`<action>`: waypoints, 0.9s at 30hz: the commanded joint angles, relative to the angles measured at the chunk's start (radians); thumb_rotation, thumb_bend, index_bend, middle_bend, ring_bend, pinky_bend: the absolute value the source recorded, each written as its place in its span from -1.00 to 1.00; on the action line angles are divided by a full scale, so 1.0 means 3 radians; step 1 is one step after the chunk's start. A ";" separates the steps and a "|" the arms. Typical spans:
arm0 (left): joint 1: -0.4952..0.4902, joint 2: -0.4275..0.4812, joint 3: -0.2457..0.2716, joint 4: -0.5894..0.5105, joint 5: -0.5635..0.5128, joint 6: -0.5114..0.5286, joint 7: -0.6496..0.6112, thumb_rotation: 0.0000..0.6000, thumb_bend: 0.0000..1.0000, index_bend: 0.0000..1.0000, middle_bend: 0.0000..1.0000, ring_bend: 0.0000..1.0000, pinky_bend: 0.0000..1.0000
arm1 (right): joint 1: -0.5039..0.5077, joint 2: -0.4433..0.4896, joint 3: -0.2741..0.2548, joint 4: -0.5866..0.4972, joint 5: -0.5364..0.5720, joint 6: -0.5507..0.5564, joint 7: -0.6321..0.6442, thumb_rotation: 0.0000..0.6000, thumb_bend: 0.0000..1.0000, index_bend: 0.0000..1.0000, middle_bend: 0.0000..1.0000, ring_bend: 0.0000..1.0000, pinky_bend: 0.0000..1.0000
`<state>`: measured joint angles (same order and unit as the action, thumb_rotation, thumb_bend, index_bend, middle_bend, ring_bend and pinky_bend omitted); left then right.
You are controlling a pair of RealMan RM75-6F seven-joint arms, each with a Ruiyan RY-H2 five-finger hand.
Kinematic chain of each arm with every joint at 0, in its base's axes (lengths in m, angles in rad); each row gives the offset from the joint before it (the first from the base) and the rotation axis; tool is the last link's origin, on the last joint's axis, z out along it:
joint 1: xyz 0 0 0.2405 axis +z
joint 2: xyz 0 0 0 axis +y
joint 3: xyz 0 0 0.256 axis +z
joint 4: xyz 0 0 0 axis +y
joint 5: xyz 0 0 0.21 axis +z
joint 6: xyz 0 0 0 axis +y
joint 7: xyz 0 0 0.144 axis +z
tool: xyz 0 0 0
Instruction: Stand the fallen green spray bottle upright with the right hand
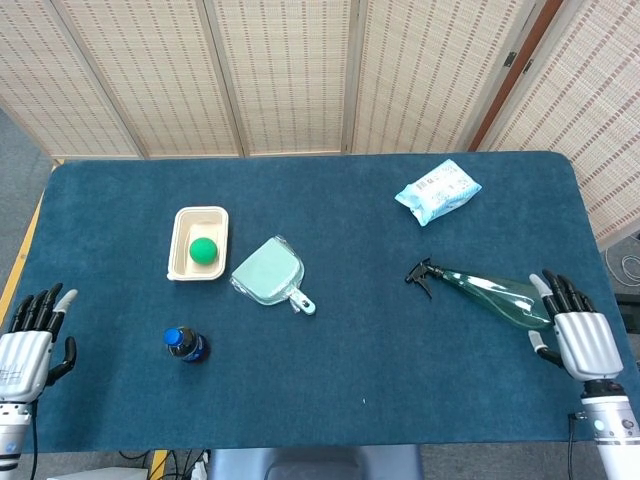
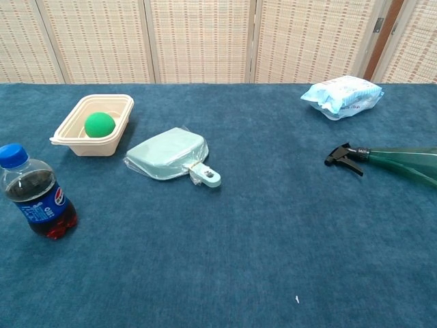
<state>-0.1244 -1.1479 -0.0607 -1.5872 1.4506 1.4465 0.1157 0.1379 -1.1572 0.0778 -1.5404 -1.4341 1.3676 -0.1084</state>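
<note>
The green spray bottle (image 1: 490, 293) lies on its side on the blue table, black nozzle pointing left, base to the right. In the chest view the bottle (image 2: 396, 162) runs off the right edge. My right hand (image 1: 577, 336) hovers palm down over the table's right edge, fingers spread, its fingertips just beside the bottle's base; I cannot tell whether they touch it. It holds nothing. My left hand (image 1: 27, 342) hovers over the left edge with fingers apart and nothing in it. Neither hand shows in the chest view.
A cream tray (image 1: 180, 258) holds a green ball (image 1: 204, 250). Beside it lies a pale green dustpan (image 1: 270, 272). A cola bottle (image 1: 186, 344) stands front left. A wipes packet (image 1: 437, 190) lies at the back right.
</note>
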 commanded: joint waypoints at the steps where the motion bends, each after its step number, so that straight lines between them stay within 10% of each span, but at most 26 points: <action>1: -0.0012 -0.0008 0.0004 0.0027 0.0010 -0.0016 -0.0010 1.00 0.23 -0.87 -1.00 -1.00 -1.00 | 0.0053 -0.0023 0.0033 0.0054 0.0045 -0.0072 0.0052 1.00 -0.41 -0.98 -0.92 -0.95 -0.61; 27: -0.0088 -0.0083 -0.0006 0.0248 -0.0064 -0.0166 -0.0175 1.00 0.22 -0.87 -1.00 -1.00 -1.00 | 0.0213 0.0091 -0.0011 -0.0055 0.0302 -0.0460 -0.0146 1.00 -0.41 -0.98 -0.92 -0.95 -0.61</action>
<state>-0.1506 -1.1719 -0.0633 -1.5131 1.4302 1.3962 0.0628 0.2027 -1.1292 0.0760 -1.5590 -1.3440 1.2296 -0.1511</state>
